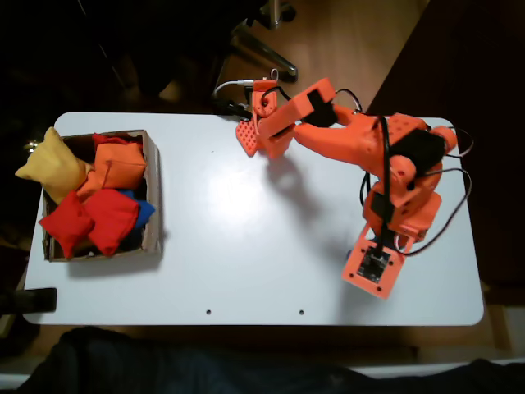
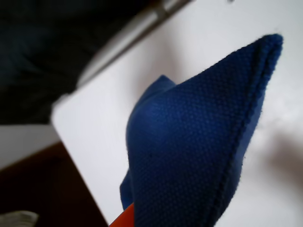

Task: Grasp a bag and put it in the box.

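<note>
In the wrist view a blue bag (image 2: pixel 189 142) looms right against the camera, its pointed end up at the right, a sliver of orange end effector touching its lower edge. In the fixed view the end effector (image 1: pixel 256 131) hangs over the white worktop's (image 1: pixel 271 263) right side, well apart from the box (image 1: pixel 153 197) of beanbags at the left. It pinches the bag.

My fixed view looks straight down on the whole table (image 1: pixel 246 238). My wrist view sits very near the bag (image 2: pixel 199 142), sharing that table (image 2: pixel 109 137).
</note>
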{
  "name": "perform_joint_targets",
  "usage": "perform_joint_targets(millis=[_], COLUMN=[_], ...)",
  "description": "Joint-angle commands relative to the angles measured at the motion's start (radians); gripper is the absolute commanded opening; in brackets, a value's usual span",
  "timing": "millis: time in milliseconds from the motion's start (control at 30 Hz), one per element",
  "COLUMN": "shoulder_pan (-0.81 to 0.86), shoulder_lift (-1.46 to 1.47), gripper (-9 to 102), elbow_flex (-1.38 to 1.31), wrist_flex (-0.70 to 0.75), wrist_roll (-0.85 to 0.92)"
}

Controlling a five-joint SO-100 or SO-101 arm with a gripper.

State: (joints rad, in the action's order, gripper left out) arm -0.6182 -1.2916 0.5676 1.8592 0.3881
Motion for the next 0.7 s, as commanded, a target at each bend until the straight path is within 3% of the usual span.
perform_joint_targets(millis=[0, 667], shoulder_pan=[0.052, 0.541], shoulder_lift=[-0.173, -0.589], gripper=[0, 0], elbow_flex=[0.015, 0.074], wrist_flex=[0.012, 0.009], wrist_roll=[0.008, -0.009])
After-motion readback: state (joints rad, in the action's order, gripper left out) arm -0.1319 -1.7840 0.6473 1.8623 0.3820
